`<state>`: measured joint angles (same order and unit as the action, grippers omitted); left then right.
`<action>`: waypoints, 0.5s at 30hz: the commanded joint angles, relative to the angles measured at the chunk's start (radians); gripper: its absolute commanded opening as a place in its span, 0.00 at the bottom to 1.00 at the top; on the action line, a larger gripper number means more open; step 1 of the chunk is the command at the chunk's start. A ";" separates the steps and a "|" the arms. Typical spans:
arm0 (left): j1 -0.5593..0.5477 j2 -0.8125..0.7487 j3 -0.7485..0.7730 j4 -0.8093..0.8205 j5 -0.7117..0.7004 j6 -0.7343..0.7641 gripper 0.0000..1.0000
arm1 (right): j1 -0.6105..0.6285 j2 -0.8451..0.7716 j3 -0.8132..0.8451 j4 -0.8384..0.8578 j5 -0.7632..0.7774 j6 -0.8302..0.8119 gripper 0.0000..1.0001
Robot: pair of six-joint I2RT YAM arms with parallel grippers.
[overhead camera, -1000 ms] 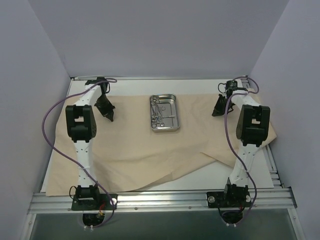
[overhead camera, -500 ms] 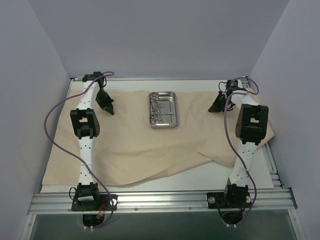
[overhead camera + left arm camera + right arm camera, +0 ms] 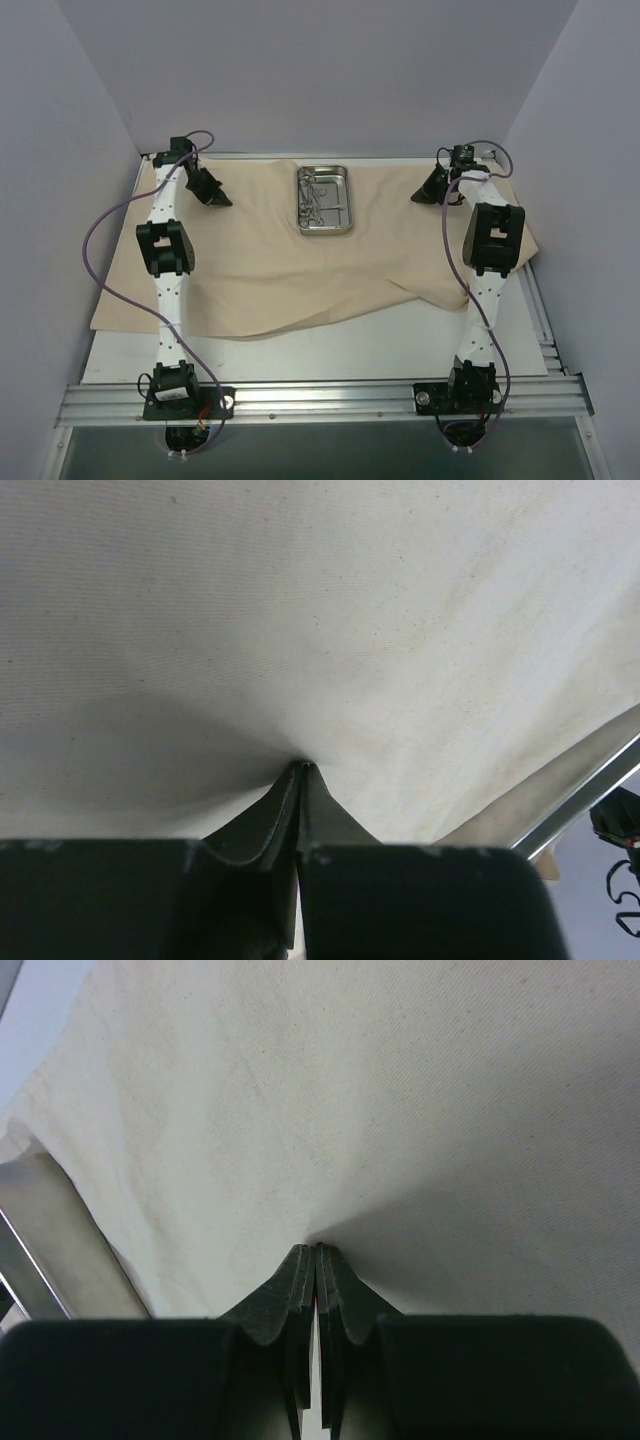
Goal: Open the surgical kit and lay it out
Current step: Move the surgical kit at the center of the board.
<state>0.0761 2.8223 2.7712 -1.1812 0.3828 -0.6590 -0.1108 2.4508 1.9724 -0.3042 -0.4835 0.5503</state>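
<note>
Surgical kit first: its beige cloth wrap lies spread over the white counter. It reaches the counter's far edge, and its near edge is rumpled and folded back on the right side. The steel tray sits on the wrap at the far middle, between my two arms. The ring-handled instruments lie inside it in a loose tangle, too small for me to count.

My left gripper is down on the far left part of the wrap, well to the left of the tray. In its wrist view the jaws are pressed together and the cloth lies smooth right at their tips, though it has a pinch of the wrap. My right gripper is on the far right part of the wrap, well to the right of the tray. Its jaws are likewise closed tight, with the fabric smooth where they meet. Both grippers sit roughly level with the tray.
</note>
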 commanded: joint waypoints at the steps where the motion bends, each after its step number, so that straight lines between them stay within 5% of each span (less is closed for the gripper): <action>1: 0.002 0.108 0.007 0.178 -0.033 -0.034 0.06 | -0.007 0.174 0.028 -0.105 0.157 -0.038 0.00; 15: 0.036 0.062 -0.070 0.223 -0.016 -0.062 0.10 | -0.056 0.212 0.141 -0.133 0.160 -0.090 0.04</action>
<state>0.0975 2.8574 2.7579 -0.9833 0.4995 -0.7570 -0.1356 2.5671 2.1582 -0.2943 -0.4961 0.5667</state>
